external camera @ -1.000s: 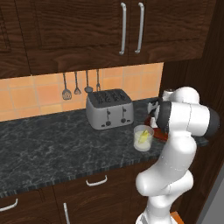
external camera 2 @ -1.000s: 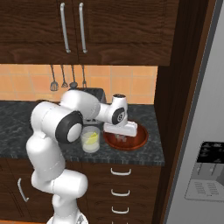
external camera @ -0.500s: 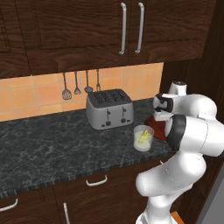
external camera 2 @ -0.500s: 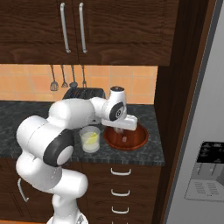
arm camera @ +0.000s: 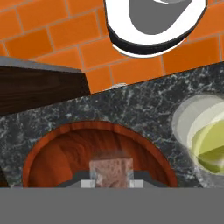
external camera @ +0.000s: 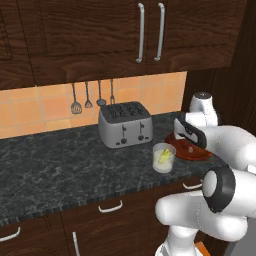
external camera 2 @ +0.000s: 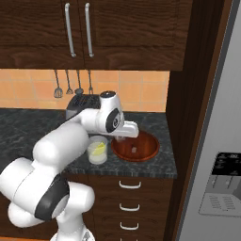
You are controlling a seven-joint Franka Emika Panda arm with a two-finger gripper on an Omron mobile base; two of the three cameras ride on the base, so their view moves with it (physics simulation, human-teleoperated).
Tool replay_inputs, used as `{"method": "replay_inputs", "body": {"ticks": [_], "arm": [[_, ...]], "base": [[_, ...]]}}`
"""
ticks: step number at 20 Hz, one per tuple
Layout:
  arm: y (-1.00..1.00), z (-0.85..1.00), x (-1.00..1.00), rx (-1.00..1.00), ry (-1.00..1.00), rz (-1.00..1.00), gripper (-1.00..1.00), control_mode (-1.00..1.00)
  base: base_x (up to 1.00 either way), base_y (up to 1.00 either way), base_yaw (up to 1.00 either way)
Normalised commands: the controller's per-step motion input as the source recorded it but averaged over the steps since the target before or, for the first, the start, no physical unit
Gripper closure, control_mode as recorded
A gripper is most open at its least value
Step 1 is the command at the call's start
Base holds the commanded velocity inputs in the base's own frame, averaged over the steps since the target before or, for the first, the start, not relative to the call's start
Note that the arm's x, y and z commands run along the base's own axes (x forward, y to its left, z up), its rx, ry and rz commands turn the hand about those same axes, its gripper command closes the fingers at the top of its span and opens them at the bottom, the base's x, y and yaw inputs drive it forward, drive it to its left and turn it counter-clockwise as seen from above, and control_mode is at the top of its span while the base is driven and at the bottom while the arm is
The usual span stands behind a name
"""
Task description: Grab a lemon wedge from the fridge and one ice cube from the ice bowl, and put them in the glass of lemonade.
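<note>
**A:** ok so what's where right now? biggest stuff first pls

**B:** The fridge (external camera 2: 214, 155) fills the 3 o'clock edge of the right base view, grey steel with the dark dispenser panel low down. The dark marbled desk (external camera: 55, 165) runs under the wooden cabinets, with the silver toaster (external camera: 125, 124) against the orange tile wall and utensils hanging above it.

**A:** and the bowl?

**B:** The ice bowl (external camera 2: 146, 150) sits at the desk's end nearest the fridge, at 3 o'clock from the glass of lemonade (external camera 2: 97, 152) and just beside it. There's one ice cube (arm camera: 111, 167) on the bowl floor, pale and see-through.

**A:** lemon wedge?

**B:** The lemon wedge (external camera: 163, 156) is already in the glass, a yellow bit in the pale liquid. From the hand view the glass is at 3 o'clock, the bowl at 6.

**A:** gripper doing anything?

**B:** The gripper (arm camera: 111, 183) hangs right over the bowl. Its fingers sit one on each side of a second cube, apart, and hold it up above the bowl.
</note>
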Motion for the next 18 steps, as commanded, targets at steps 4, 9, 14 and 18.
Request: {"method": "replay_inputs", "body": {"ticks": [4, 9, 14, 18], "arm": [[0.29, 0.36, -0.43, -0.19, -0.04, 0.0, 1.0, -1.0], [0.36, 0.47, -0.32, -0.17, -0.01, 0.0, 1.0, -1.0], [0.38, 0.49, -0.3, -0.15, 0.0, 0.0, 1.0, -1.0], [0.45, 0.23, -0.35, -0.15, 0.0, 0.0, 1.0, -1.0]], "base": [[0.0, 0.0, 0.0], [0.0, 0.0, 0.0], [0.0, 0.0, 0.0], [0.0, 0.0, 0.0]]}}
